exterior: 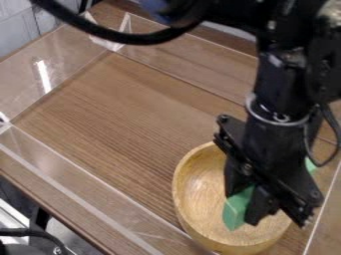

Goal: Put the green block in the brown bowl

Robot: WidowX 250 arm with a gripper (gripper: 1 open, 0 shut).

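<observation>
The brown bowl (190, 189), round, wooden and thick-rimmed, sits at the near right of the wooden table. My black gripper (250, 207) points straight down over the bowl's right half. It is shut on the green block (238, 211), a bright green bar that shows between the fingers (277, 199) and hangs above the bowl, reaching past its right rim. The gripper body hides the bowl's right rim and part of the block.
Clear acrylic walls (54, 159) run along the table's left and near edges. A small clear stand (107, 30) is at the back left. A black cable (120, 35) loops across the top. The wooden tabletop (120, 110) stretches left of the bowl.
</observation>
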